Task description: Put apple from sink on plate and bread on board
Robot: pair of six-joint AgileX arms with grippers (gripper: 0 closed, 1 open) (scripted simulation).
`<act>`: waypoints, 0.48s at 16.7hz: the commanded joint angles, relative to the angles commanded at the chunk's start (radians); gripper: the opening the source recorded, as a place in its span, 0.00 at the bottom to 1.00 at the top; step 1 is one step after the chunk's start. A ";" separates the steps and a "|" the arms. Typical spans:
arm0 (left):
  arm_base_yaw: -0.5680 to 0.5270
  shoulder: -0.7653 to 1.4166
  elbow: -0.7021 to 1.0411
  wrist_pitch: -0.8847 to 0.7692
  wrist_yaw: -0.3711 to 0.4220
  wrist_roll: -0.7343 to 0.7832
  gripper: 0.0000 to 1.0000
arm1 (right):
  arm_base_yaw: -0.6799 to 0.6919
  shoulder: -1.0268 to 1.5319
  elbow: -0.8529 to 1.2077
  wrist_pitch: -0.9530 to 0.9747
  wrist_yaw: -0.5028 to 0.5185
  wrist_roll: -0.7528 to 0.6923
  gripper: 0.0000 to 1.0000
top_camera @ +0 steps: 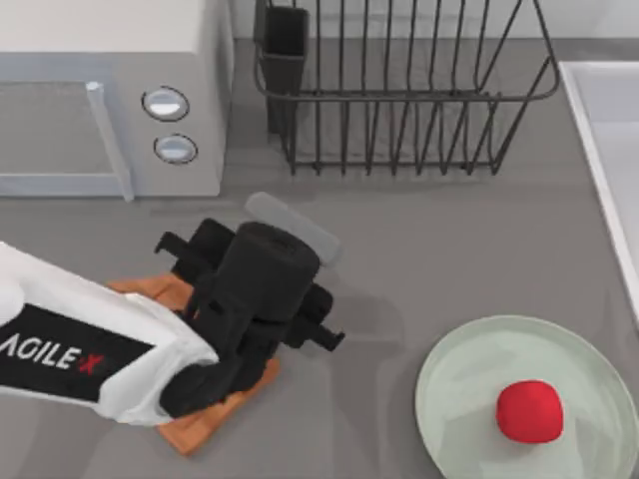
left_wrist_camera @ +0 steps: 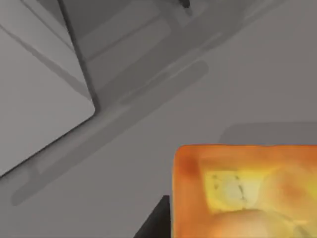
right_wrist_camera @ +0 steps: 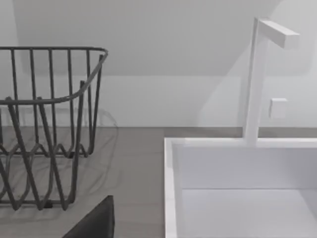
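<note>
Apple point(top_camera: 530, 410) already on plate point(top_camera: 459, 369), lower right. Left gripper point(top_camera: 215, 384) low over board point(top_camera: 180, 434), lower left; bread point(left_wrist_camera: 247, 191) beneath. Jaw state cannot be told. Bread to be set flat, centred, before release.

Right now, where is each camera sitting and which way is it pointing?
Top view: above the table, looking down on the left arm, board, plate with apple.
Left wrist view: on the left arm, facing down at the bread; a dark part at its edge.
Right wrist view: on the right arm, facing the sink and dish rack.
Shared: top and right wrist both show rack and sink.
</note>
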 joint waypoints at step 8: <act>-0.076 -0.008 -0.511 0.715 -0.288 -0.343 0.00 | 0.000 0.000 0.000 0.000 0.000 0.000 1.00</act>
